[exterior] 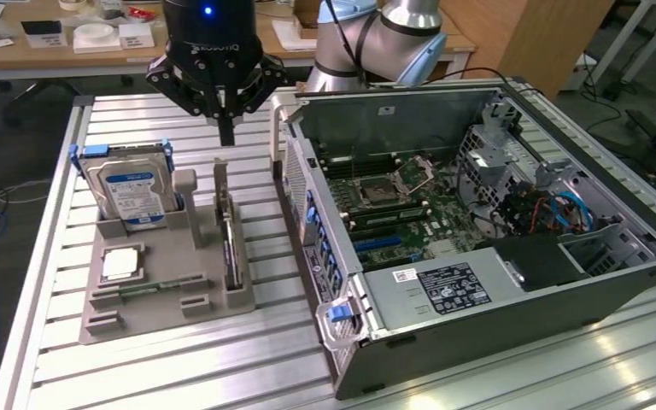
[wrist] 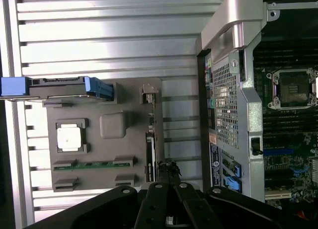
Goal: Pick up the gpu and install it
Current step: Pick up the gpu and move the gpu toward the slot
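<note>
Gripper [exterior: 226,135] hangs above the right side of the grey parts tray [exterior: 151,318], jaws pinched shut w/ nothing between them. The tips aren't touching anything.

The gpu [exterior: 229,243] stands on edge in its tray slot, just below the tips, untouched. In the wrist view it's a thin dark strip [wrist: 150,149] right by the gripper [wrist: 167,172]. The tray's other parts are an HDD [exterior: 134,192] w/ blue rails, a CPU [exterior: 120,265] and a RAM stick [exterior: 146,291]. The open PC case [exterior: 511,329] sits just beside the tray on the exterior view's right, mobo [exterior: 408,213] exposed.

Risks as I read them:
- Jaws are shut. Coming down like this would ram the card's top edge, not straddle it, and could crack the board or wedge it in the slot.
- The card is thin and tall in a snug slot. A grip off-centre or skewed would prob. cock it on the lift, so it binds and drags the tray along.
- The case wall is close to the gpu. A sideways drift could clip the case rim.
- A grip near one end would let the card droop or swing, so the edge connector meets the mobo slot crooked and the end bracket snags the rear panel [wrist: 231,105].
</note>
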Available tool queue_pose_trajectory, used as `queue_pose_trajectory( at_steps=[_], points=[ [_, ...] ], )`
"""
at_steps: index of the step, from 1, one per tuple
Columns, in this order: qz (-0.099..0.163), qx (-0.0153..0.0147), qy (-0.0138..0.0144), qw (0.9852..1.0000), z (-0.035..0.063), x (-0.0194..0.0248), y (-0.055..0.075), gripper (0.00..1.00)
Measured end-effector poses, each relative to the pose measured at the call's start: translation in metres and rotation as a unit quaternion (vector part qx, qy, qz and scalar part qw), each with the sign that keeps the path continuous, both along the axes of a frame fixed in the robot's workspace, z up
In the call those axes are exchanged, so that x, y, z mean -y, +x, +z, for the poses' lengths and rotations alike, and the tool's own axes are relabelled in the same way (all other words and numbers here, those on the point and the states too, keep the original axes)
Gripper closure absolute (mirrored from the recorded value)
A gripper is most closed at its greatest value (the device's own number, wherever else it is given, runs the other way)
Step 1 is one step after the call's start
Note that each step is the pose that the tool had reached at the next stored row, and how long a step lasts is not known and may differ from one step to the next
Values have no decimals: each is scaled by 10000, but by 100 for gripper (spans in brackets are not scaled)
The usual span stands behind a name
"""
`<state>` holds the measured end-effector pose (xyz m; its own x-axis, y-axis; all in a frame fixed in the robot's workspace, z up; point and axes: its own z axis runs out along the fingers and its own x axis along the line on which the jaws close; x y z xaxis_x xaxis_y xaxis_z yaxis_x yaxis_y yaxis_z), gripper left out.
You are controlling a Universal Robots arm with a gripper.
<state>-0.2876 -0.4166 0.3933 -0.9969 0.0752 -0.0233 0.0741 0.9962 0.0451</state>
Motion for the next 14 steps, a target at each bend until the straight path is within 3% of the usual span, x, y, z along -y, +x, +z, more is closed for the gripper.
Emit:
queue_pose_trajectory(
  at_steps=[8, 9, 12, 14],
  points=[
    [0, 0, 0, 10000, 0, 0, 0, 89],
    [0, 0, 0, 10000, 0, 0, 0, 76],
    [0, 0, 0, 10000, 0, 0, 0, 71],
    [0, 0, 0, 10000, 0, 0, 0, 59]
  ],
)
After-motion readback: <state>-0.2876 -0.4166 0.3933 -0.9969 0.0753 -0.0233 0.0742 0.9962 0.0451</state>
